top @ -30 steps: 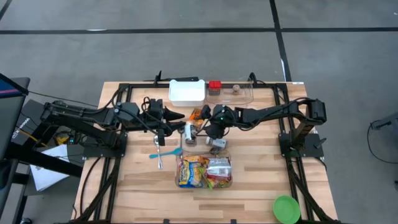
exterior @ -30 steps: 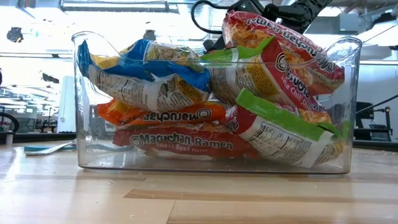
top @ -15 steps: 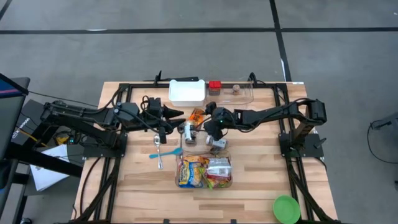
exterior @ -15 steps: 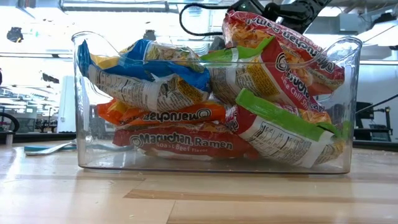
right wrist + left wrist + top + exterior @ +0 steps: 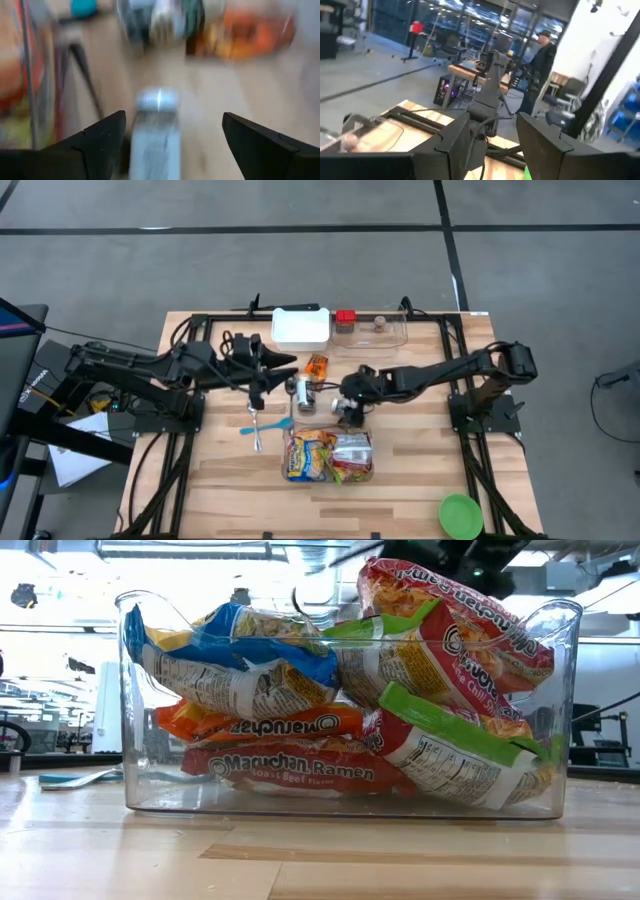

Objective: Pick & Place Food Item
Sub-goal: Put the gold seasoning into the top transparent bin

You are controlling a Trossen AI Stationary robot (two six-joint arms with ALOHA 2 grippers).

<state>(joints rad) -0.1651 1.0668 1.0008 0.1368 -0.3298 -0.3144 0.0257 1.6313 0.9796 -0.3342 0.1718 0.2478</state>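
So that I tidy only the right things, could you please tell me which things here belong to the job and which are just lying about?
Job, likely: right pincer, grey item by it, ramen bin, orange packet.
Lying about: spoon, white box, green lid.

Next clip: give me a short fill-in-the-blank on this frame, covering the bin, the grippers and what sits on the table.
1. The clear plastic bin holds packets of ____.
2. The right gripper has its two dark fingers spread ____ above the wooden table.
3. The round green lid lies at the table's corner on the ____ arm's side.
4. The white rectangular container sits beside a small ____ box.

Missing words: ramen; open; right; red
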